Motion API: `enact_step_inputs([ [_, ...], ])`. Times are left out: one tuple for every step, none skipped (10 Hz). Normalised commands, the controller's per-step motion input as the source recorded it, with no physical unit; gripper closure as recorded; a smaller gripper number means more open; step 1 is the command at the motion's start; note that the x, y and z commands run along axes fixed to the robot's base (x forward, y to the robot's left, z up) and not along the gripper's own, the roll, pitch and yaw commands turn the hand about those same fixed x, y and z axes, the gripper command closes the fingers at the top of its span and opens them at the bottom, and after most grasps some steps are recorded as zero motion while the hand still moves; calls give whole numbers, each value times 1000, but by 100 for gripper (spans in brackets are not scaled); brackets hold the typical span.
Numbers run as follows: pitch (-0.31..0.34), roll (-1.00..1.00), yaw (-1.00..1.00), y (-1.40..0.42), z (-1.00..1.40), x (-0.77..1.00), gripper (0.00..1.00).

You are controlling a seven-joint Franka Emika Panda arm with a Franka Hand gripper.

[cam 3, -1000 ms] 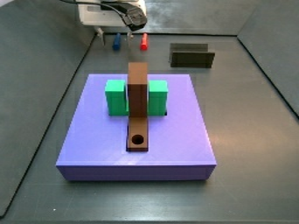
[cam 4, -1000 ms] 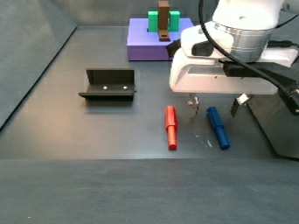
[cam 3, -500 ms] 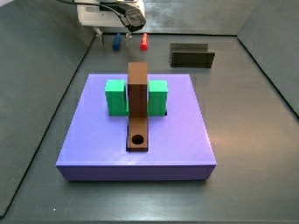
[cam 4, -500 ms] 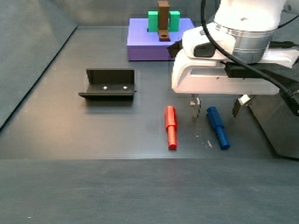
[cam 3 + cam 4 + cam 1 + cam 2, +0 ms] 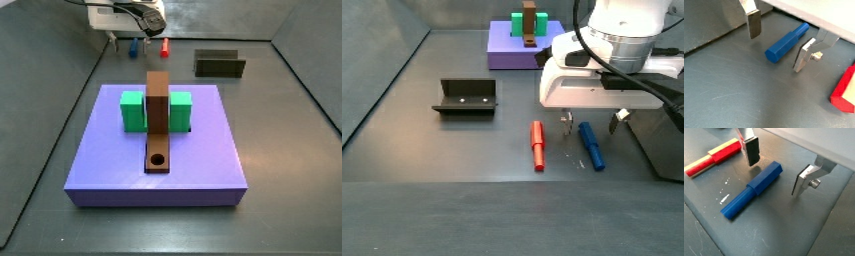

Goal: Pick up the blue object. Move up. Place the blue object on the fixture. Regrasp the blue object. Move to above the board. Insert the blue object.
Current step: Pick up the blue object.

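Gripper: the gripper (image 5: 777, 165) hung low over the blue object (image 5: 751, 190), its two silver fingers spread wide with one on each side of the peg's upper end; nothing was pinched yet, and both pads stood clear of the blue surface in both wrist views.

Why so placed: I judged this to be the approach for the pick-up, the fingers straddling the peg across its width so that closing would clamp its flat sides.

Blue object, place: it lay flat on the grey floor (image 5: 462, 150), just beside the red peg (image 5: 537, 145) and well apart from the fixture (image 5: 466, 96).

Blue object, axis: its long axis ran along the floor, roughly parallel to the red peg; in a side view (image 5: 591, 145) one end pointed toward the board (image 5: 505, 55) and the other away from it. In a wrist view the peg (image 5: 787, 42) showed a thicker half and a slimmer half.

Fixture: it stood empty, on the far side of the red peg from the blue object.

Board: it lay well beyond the blue object, carrying the green block (image 5: 134, 110) and the brown bar (image 5: 158, 122) with its round hole (image 5: 159, 159) unfilled.

Stage: grasp not yet made.
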Motion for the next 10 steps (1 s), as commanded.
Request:
enact_step_inputs([
  [-204, -73, 0, 0, -646, 0, 0],
  [-206, -44, 0, 0, -711, 0, 0],
  [-201, -29, 0, 0, -706, 0, 0],
  [-157, -17, 0, 0, -460, 0, 0],
  [-59, -50, 0, 0, -71, -69, 0],
  [0, 0, 0, 0, 0, 0, 0],
  [0, 0, 0, 0, 0, 0, 100],
  [0, 0, 0, 0, 0, 0, 100],
  [0, 0, 0, 0, 0, 0, 100],
  [0, 0, 0, 0, 0, 0, 100],
])
